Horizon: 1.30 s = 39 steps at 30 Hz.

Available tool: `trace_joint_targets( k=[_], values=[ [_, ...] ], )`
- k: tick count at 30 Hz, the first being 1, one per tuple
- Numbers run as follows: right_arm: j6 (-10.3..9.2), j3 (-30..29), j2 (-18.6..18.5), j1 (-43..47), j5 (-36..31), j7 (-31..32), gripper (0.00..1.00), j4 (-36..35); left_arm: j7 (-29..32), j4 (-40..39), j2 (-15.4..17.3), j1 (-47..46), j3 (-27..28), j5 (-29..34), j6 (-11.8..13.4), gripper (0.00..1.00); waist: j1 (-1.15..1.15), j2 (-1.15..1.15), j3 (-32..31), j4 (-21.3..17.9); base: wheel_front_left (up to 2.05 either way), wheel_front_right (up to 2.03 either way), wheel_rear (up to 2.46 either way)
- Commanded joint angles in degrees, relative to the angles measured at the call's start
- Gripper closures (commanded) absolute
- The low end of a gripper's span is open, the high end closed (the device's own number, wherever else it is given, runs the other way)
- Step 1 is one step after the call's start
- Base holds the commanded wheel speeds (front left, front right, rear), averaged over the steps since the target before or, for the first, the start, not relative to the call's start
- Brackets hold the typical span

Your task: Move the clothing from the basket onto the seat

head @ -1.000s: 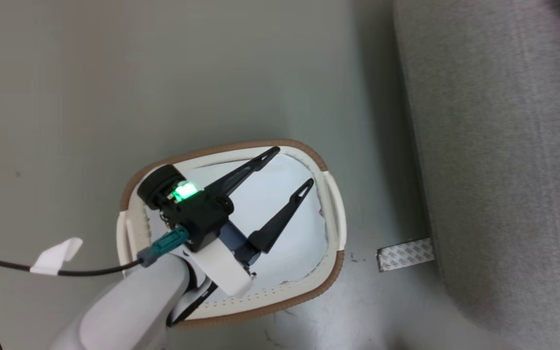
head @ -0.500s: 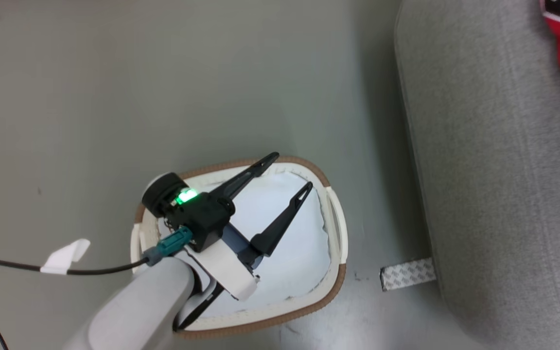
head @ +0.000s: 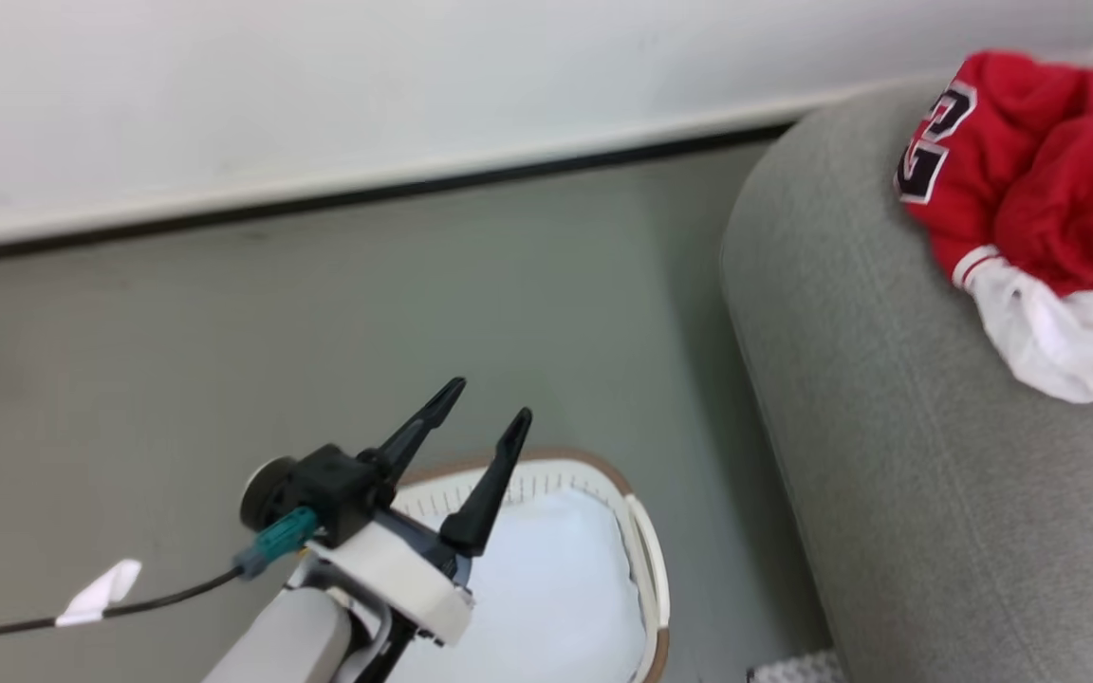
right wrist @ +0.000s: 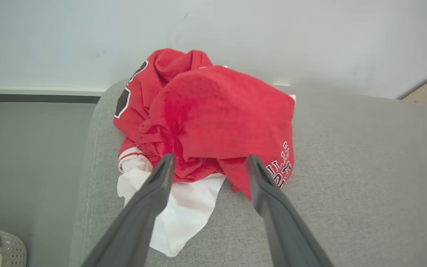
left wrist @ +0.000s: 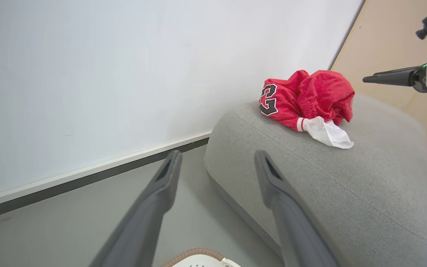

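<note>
The head camera has tipped up since a moment ago, so the white wall has come into sight; the things themselves did not jump. On the left, the left gripper is up above the white plastic basket with holes and a brown rim. Its two dark fingers are wide apart and hold nothing. To the right, the red sports jersey with the number 23 lies in a heap on the big light grey cloth sofa. The right gripper is close by it, jaws wide apart, pinching nothing. So I think the jersey has been let go and the job looks about done. Counting: two grippers, one basket, one pale white-blue cloth in it, one sofa, one jersey.
</note>
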Motion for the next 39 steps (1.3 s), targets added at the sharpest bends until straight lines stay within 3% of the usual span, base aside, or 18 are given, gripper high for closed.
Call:
trace_joint_targets(
  k=[1, 8, 18, 23, 29, 39],
  values=[
    [-0.15, 0.0, -1.4, 1.1, 0.2, -1.6, 0.00, -1.2, 0.0, -0.1, -0.3, 1.7, 1.6, -0.4, 0.3, 0.00, 0.01, 0.00, -6.6, 0.4, 0.00, 0.00, 0.00],
    [-0.15, -1.7, -1.3, 5.1, 0.9, -8.2, 0.00, -7.7, 0.0, 0.1, -1.4, 7.1, 8.9, 0.4, 1.0, 0.00, 0.01, 0.00, -13.5, 2.0, 0.00, 0.00, 0.00],
    [-0.15, -9.1, 3.4, 16.8, -0.7, -17.8, 0.00, -19.8, 0.0, -0.7, -2.1, 13.8, 20.4, 1.1, 2.8, 0.00, 0.01, 0.00, -17.0, 6.0, 0.00, 0.00, 0.00],
    [-0.14, -13.0, 7.2, 24.3, -4.2, -21.8, 0.00, -25.7, 0.0, -0.5, -3.0, 16.0, 24.3, 2.0, 2.6, 0.00, 0.01, 0.00, -17.4, 7.6, 0.00, 0.00, 0.00],
    [-0.15, -17.7, 15.2, 36.9, -11.7, -25.6, 0.00, -33.4, 0.0, -1.0, -6.0, 18.5, 29.1, 5.3, 2.1, 0.00, 0.01, 0.00, -17.5, 9.2, 0.00, 0.00, 0.00],
    [-0.15, -20.5, 26.2, 48.7, -20.6, -27.0, 0.00, -38.5, 0.0, 1.2, -10.4, 21.2, 34.1, 9.5, -0.5, 0.00, 0.01, 0.00, -17.1, 9.3, 0.00, 0.00, 0.00]
  ],
)
